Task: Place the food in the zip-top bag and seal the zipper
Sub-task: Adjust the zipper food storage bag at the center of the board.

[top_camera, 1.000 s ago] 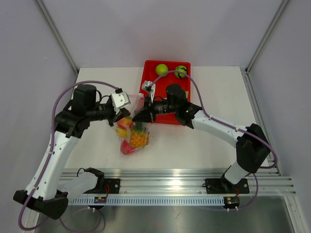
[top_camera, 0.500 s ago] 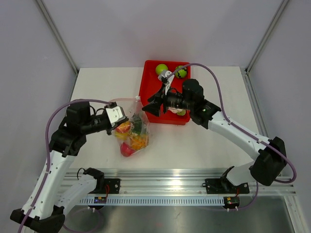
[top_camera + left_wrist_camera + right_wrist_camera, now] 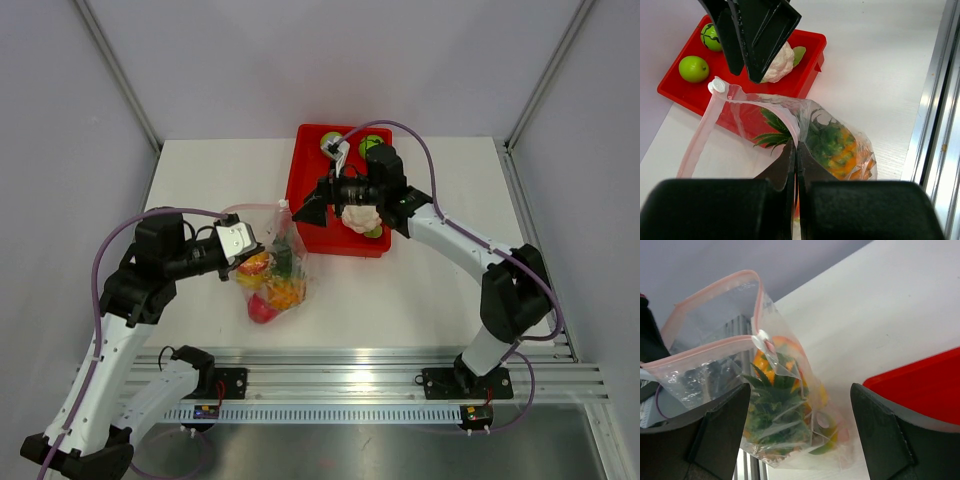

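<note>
Between your two arms, the bag (image 3: pixel 272 280) sits on the table (image 3: pixel 440 290), its pink zipper (image 3: pixel 699 142) unsealed. Your left gripper (image 3: pixel 794 150) reaches in from the left and is pinched tight on the bag's lip. Your right gripper (image 3: pixel 308 212) hangs just beside the mouth, fingers spread with nothing between them. A pineapple (image 3: pixel 837 145) and a red fruit (image 3: pixel 262 311) lie inside the bag. A cauliflower (image 3: pixel 358 217) and two green fruits (image 3: pixel 693 68) lie in the red tray (image 3: pixel 300 165).

One red tray (image 3: pixel 303 165) holds three loose toys: one white cauliflower (image 3: pixel 358 217), one plain green fruit (image 3: pixel 693 68) and one dark-striped green ball (image 3: pixel 710 36). One clear zip-top bag (image 3: pixel 715 315) contains one pineapple (image 3: pixel 840 147) and one red fruit (image 3: pixel 262 310). The other pieces inside overlap too much to count.
</note>
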Motion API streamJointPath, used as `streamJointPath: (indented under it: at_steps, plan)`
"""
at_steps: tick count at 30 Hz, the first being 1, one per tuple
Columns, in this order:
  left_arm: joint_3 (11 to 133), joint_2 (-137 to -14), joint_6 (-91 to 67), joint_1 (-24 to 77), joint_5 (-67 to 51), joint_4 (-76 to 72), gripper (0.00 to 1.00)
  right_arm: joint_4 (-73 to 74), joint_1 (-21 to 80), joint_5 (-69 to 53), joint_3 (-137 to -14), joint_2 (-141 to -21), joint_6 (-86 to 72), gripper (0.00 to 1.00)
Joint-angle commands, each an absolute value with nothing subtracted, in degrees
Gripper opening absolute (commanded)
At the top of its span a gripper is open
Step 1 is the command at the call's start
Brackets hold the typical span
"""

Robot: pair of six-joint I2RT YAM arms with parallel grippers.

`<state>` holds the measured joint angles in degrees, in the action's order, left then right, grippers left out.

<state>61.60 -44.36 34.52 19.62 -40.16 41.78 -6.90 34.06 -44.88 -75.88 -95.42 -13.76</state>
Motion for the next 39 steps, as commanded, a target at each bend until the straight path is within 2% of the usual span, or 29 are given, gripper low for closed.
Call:
streamJointPath:
  at_steps: [1,6,12,16,19,22,23,25,27,30,31,32,35,38,39]
  plan:
    - [61.7,-44.1,35.4,19.4,-42.7,40.7,0.0,-15.2,34.4,-52.3,-78.4,-96.0,-15.5,0.89]
    - [61.8,-44.0,35.7,19.4,-42.9,41.0,0.0,-19.4,34.1,-58.4,-80.5,-99.8,-19.4,0.88]
    - [61.8,-44.0,35.9,19.4,-42.5,41.4,0.0,-29.2,34.1,-64.9,-81.8,-104.5,-29.2,0.76]
    - [61.9,-43.9,35.9,19.4,-42.5,41.4,0.0,-32.9,34.1,-65.7,-81.5,-105.5,-31.3,0.7]
    - [61.8,-43.8,35.9,19.4,-42.4,41.5,0.0,-35.5,34.1,-65.7,-80.7,-105.4,-32.8,0.61]
    - [61.6,-43.7,35.9,19.4,-42.3,41.5,0.0,-37.5,34.2,-65.7,-80.9,-105.6,-34.7,0.38]
    - [61.5,-43.6,35.9,19.4,-42.3,41.4,0.0,-38.1,34.2,-66.1,-80.9,-105.7,-35.8,0.16]
    - [61.6,-43.4,35.6,19.4,-42.6,41.2,0.01,-38.3,34.3,-66.4,-81.1,-105.9,-36.3,0.04]
    - [62.0,-43.1,35.4,19.4,-43.2,41.0,0.06,-38.1,34.3,-66.4,-80.7,-105.7,-36.4,0.0]
    - [62.6,-42.6,34.8,19.4,-43.2,40.5,0.24,-38.2,34.3,-65.9,-79.6,-105.2,-36.1,0.0]
    - [62.8,-42.6,34.1,19.4,-43.0,40.0,0.46,-38.1,34.3,-65.7,-79.5,-104.9,-35.9,0.0]
    - [63.0,-42.6,33.4,19.4,-42.5,39.6,0.54,-38.1,34.3,-65.7,-79.1,-104.9,-35.8,0.0]
    - [64.2,-42.0,30.4,19.4,-40.0,36.9,0.72,-38.1,34.3,-65.5,-78.7,-104.5,-35.7,0.0]
    - [64.9,-41.6,20.2,19.4,-33.1,29.0,0.8,-37.7,34.3,-65.2,-78.1,-103.7,-35.2,0.0]
    - [65.6,-42.1,18.1,19.4,-29.2,27.1,0.8,-37.4,34.3,-65.1,-78.0,-103.4,-35.0,0.0]
